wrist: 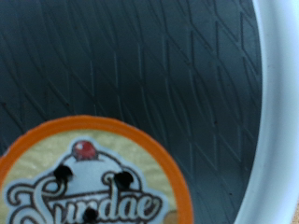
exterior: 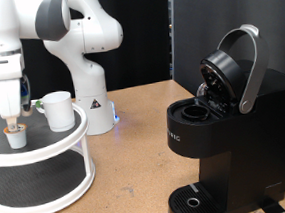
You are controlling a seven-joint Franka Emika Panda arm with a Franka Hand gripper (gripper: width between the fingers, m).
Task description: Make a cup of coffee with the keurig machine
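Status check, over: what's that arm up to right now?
Gripper just above small white pod on round white two-tier stand. White ceramic mug beside it. Black Keurig machine lid open. Nothing blocking.

The keurig machine [exterior: 221, 140] is seen in black, its raised lid handle [exterior: 250, 67] in silver-grey. The cup [exterior: 59, 110] is shown white, as is the small pod [exterior: 17, 135] beneath the claw [exterior: 13, 120]. The two-tier stand [exterior: 37, 161] is rimmed white with dark mats. The table [exterior: 139, 177] is brown. In the wrist view, an orange-ringed pod lid [wrist: 89, 177] is lettered white on tan, against a dark diamond-patterned mat [wrist: 140, 56].
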